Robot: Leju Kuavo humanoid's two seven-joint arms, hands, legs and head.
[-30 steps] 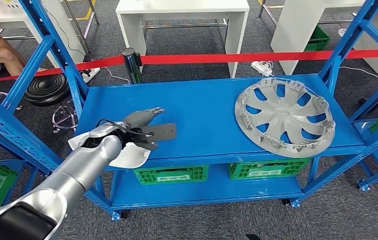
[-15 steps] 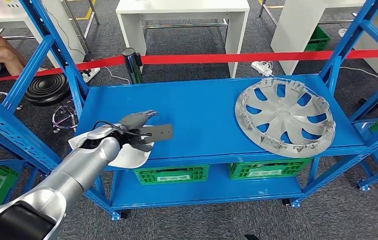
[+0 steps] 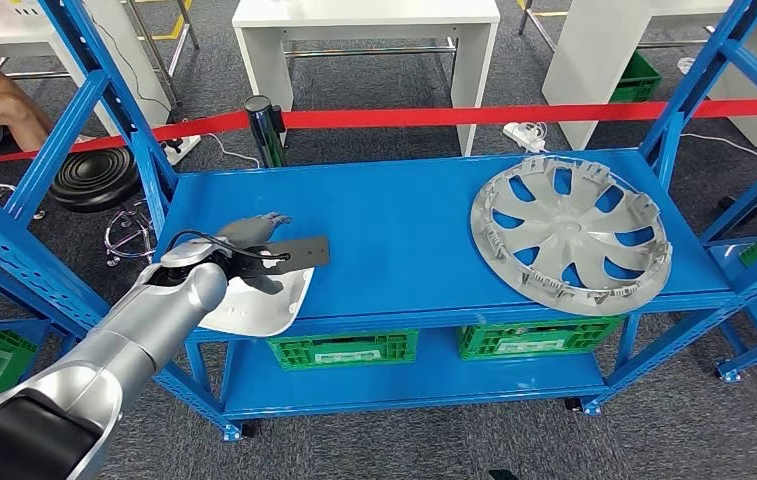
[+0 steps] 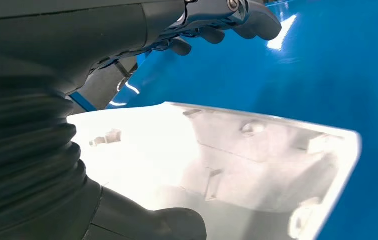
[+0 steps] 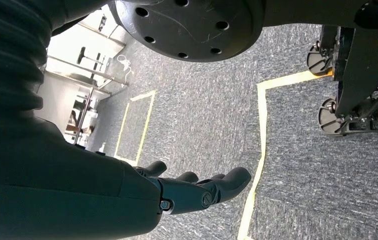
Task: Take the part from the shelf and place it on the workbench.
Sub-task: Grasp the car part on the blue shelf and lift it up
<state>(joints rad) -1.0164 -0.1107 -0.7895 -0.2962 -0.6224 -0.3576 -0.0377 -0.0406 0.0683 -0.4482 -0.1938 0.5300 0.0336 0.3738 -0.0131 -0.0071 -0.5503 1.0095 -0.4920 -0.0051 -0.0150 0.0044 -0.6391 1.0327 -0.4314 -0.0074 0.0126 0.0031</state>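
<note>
The part is a white moulded cover point(image 3: 259, 302), at the front left of the blue shelf top point(image 3: 404, 220). My left hand point(image 3: 246, 243) is open over it. In the left wrist view the white cover point(image 4: 226, 160) lies between the fingers point(image 4: 236, 12) and the thumb point(image 4: 147, 225). The cover's near edge overhangs the shelf's front edge. My right hand point(image 5: 196, 192) hangs over grey floor, fingers stretched out, holding nothing.
A large silver wheel cover point(image 3: 569, 235) lies on the right of the shelf top. Blue uprights point(image 3: 104, 90) frame both ends. Green crates point(image 3: 342, 348) sit on the lower shelf. Beyond are red barrier tape point(image 3: 454, 115), white tables point(image 3: 364, 15) and a black stool point(image 3: 94, 178).
My left hand has moved to the left over the part; more of the white cover now shows beside the arm. The wheel cover has not moved.
</note>
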